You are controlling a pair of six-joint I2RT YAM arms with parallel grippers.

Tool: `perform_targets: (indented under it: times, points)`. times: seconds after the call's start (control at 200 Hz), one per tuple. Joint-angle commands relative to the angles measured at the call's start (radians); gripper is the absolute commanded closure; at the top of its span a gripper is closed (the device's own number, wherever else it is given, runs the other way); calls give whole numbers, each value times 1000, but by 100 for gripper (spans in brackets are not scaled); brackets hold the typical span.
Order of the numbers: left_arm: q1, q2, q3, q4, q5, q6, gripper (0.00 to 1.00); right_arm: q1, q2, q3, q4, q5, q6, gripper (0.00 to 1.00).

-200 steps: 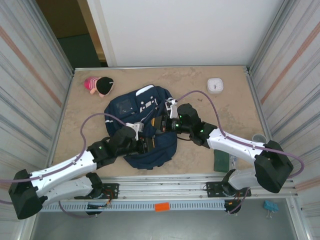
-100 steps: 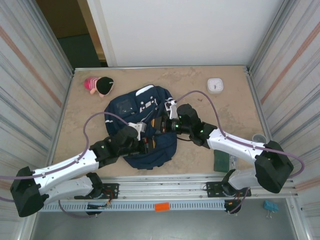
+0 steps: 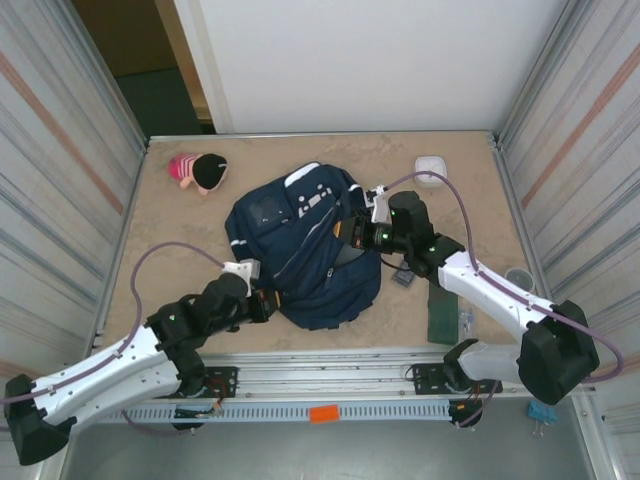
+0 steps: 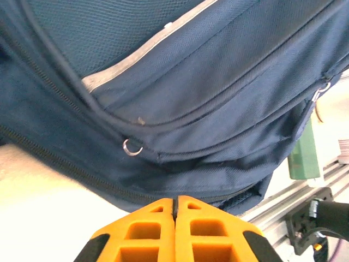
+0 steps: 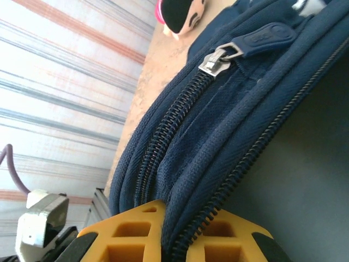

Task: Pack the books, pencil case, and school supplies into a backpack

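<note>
Your backpack has slid right and toward the far side since a second ago, and your left arm has drawn back; your left gripper has its fingers pressed together on nothing, just off the pack's near-left edge; your right gripper is clamped on fabric beside a zipper at the pack's right side; the dark green book lies on the table, right of the pack.

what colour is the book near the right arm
Dark green; the book shows best in the top view.
</note>
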Motion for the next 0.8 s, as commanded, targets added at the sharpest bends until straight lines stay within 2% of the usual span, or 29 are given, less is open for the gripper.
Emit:
perform_targets:
  times: [0.0, 0.065, 0.195, 0.376, 0.481, 0.636, 0.797]
  points:
    - [3, -6, -14, 98, -22, 52, 100, 18, -43, 20, 143, -36, 14, 100]
    - [4, 20, -10, 166, 20, 79, 100, 32, -49, 5, 155, -14, 27, 100]
    - [3, 100, 22, 276, 145, 115, 70, 73, -47, 25, 149, 21, 18, 100]
    - [2, 190, 88, 265, 192, 134, 49, 130, -31, 78, 96, 89, -20, 100]
    - [1, 234, 106, 261, 201, 147, 42, 147, -22, 83, 101, 100, -19, 100]
    - [0, 282, 114, 281, 211, 147, 40, 164, -14, 87, 109, 108, -16, 100]
    - [0, 297, 98, 354, 158, 148, 35, 178, -1, 94, 122, 101, -11, 100]
